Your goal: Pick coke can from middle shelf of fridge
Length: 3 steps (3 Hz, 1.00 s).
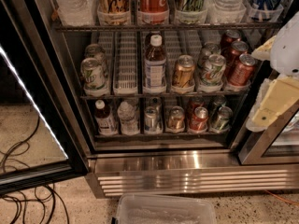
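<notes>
The fridge [187,171] stands open, with its glass door [32,111] swung out to the left. On the middle shelf [126,96], three red coke cans stand in a row in the rightmost lane; the front coke can [240,70] is at the shelf's front rail. To its left are a green-and-white can [212,70], a gold-brown can [183,71], a bottle [154,62] and further green-and-white cans [93,73]. My gripper [274,85], pale white and yellowish, is at the right edge, outside the fridge and just right of the coke cans, not touching them.
The top shelf [154,26] holds bottles and tall cans. The bottom shelf [159,134] holds small bottles and several cans. A clear plastic bin [163,211] sits on the floor in front. Black cables [23,190] lie on the floor at left. A second glass door frame [266,153] is at right.
</notes>
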Motion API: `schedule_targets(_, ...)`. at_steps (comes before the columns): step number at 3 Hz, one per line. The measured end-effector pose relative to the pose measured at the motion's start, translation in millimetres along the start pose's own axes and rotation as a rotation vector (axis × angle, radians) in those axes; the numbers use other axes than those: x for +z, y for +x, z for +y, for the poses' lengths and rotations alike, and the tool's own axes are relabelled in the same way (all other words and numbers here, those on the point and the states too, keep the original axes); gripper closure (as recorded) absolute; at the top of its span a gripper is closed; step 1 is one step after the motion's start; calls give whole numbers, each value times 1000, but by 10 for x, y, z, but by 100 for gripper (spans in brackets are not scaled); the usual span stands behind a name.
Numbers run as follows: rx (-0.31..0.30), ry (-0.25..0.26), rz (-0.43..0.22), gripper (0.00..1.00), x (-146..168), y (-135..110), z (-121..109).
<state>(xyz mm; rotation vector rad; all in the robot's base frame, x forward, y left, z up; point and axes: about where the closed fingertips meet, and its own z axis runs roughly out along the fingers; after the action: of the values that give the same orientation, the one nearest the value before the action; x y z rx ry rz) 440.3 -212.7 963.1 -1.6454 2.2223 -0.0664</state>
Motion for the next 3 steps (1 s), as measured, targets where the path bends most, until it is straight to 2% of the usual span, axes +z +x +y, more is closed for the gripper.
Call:
schedule_targets(1,148,-12,-115,0,393,77,186)
schedule_targets(2,271,2,-213,0,743,44,315)
schedule_targets(3,283,64,-245,0,751,-4,167)
